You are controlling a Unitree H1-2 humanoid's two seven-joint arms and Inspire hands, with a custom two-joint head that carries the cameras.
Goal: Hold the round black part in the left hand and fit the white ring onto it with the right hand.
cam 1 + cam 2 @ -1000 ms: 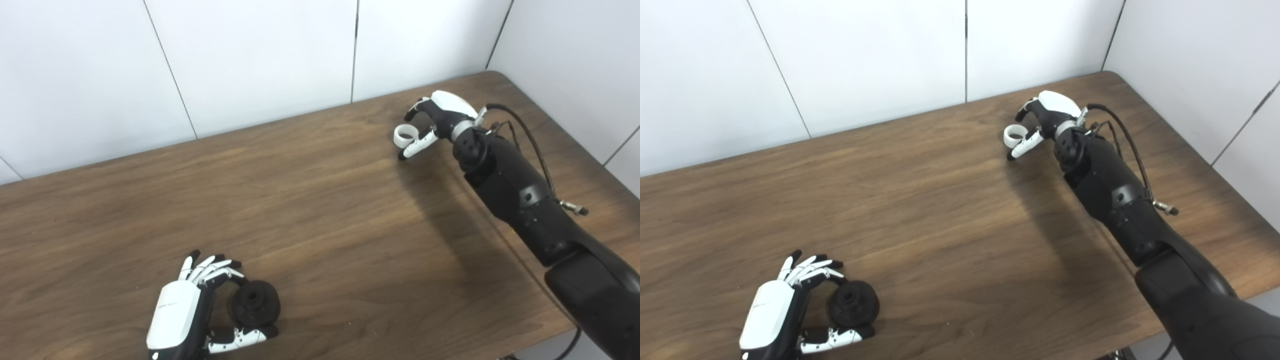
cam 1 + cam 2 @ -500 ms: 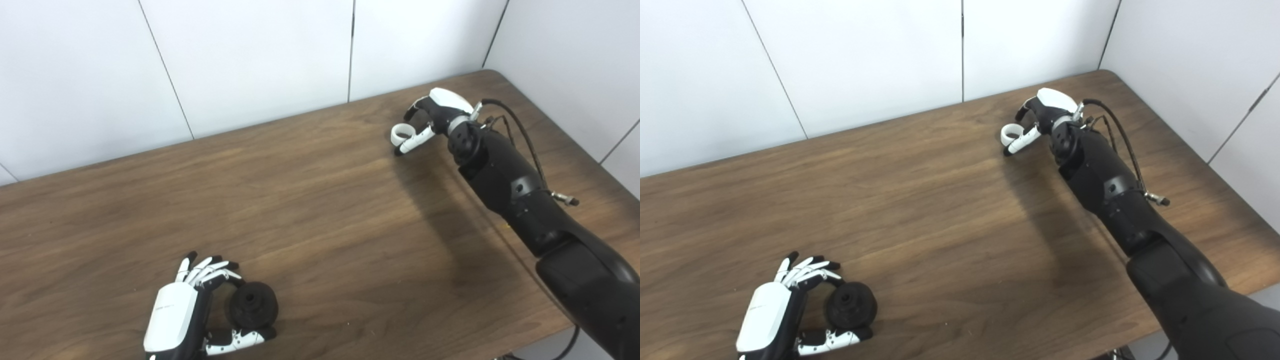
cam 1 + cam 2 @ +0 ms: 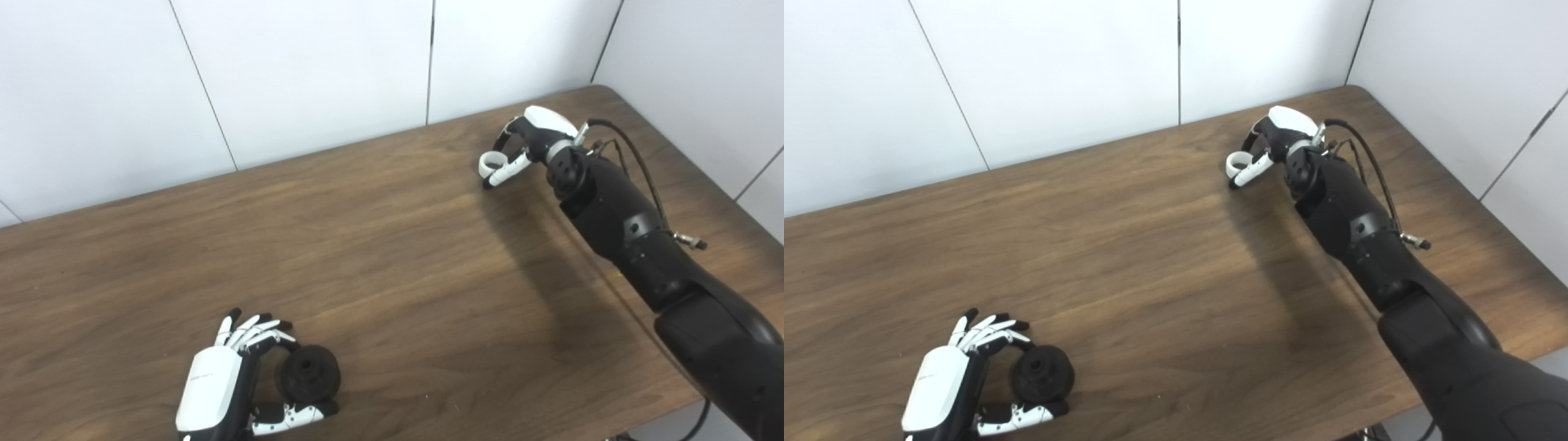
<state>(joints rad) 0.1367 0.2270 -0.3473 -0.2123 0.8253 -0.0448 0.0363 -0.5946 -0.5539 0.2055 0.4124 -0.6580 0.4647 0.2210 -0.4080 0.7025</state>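
Left hand point(image 3: 229, 389) cups round black part point(image 3: 310, 381) at near table point(image 3: 392, 245) edge, fingers curled round it. Right hand point(image 3: 520, 147) pinches white ring point(image 3: 491, 163) far right, well apart. Ring judged light, rigid, slippery; best held by its rim, bore kept free.

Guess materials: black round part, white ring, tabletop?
Round black part: matte, slightly rough black, no glints; looks like plastic or rubber, can't tell which. White ring: smooth opaque white, likely plastic. Table: brown wood-grain surface with a low sheen, probably laminate rather than solid wood.
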